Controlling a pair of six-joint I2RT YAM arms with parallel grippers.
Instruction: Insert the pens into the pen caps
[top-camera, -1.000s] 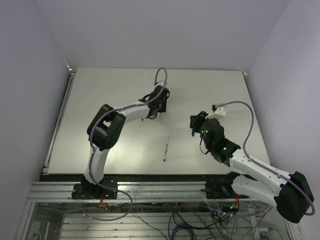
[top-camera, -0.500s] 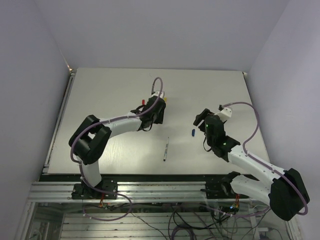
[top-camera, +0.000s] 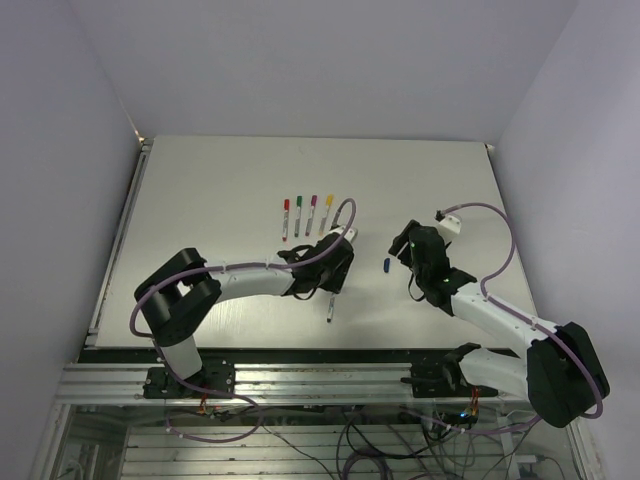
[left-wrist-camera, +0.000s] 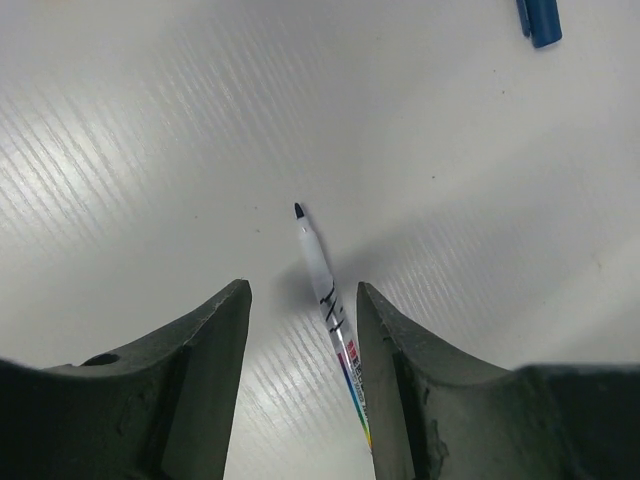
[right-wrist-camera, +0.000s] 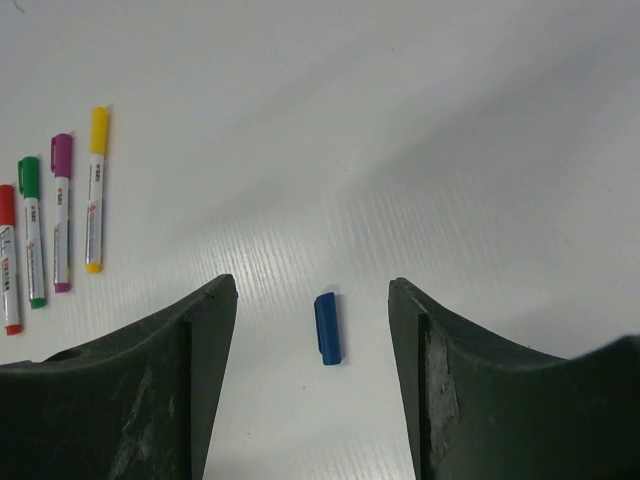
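An uncapped grey pen (left-wrist-camera: 325, 300) with a dark tip lies on the table between my left gripper's (left-wrist-camera: 302, 292) open fingers, close to the right finger (left-wrist-camera: 400, 360). In the top view my left gripper (top-camera: 338, 270) hovers over this pen (top-camera: 329, 312). The loose blue cap (right-wrist-camera: 327, 328) lies flat between my right gripper's (right-wrist-camera: 310, 285) open fingers, touching neither. It also shows in the top view (top-camera: 386, 265), just left of my right gripper (top-camera: 402, 243), and in the left wrist view (left-wrist-camera: 540, 20). Both grippers are empty.
Four capped pens lie side by side farther back: red (top-camera: 285, 215), green (top-camera: 299, 213), magenta (top-camera: 313, 211), yellow (top-camera: 328, 209). The right wrist view shows them at its left: red (right-wrist-camera: 8, 260), green (right-wrist-camera: 32, 235), magenta (right-wrist-camera: 61, 205), yellow (right-wrist-camera: 96, 185).
My left arm has swung from the row of capped pens toward the near side and now sits over the uncapped pen, uncovering the row. My right gripper shifted slightly; the blue cap has not moved.
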